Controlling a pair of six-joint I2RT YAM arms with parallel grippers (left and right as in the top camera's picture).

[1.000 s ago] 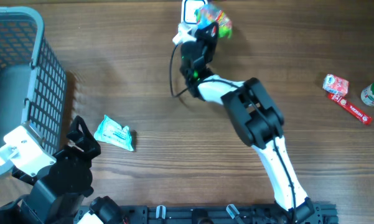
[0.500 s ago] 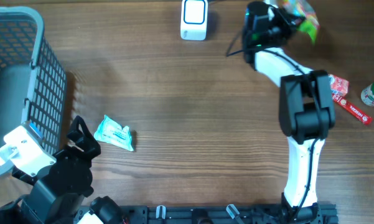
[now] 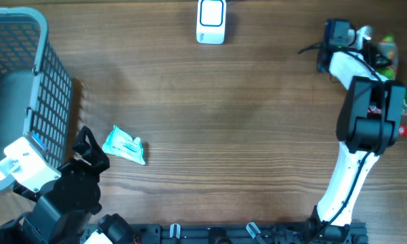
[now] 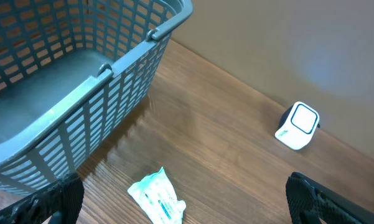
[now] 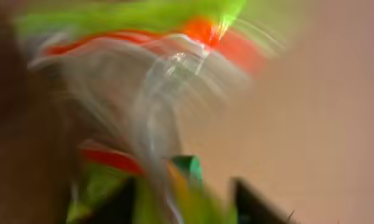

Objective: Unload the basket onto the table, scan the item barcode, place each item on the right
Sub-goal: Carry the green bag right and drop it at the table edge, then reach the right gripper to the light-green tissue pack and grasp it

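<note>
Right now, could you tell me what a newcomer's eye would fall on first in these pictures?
The large grey-blue plastic lattice basket dominates the left side of the overhead view. At the far right, the white-and-black right arm reaches to a crinkly green-and-orange packet, which is a colourful blur in the right wrist view. A small white box-shaped scanner sits alone at top centre.

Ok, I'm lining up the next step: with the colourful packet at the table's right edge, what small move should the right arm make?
Probably open the jaws wide and lift the right gripper clear of the colourful packet: it is far from the scanner, and the blurred wrist view shows no clear release.
</note>
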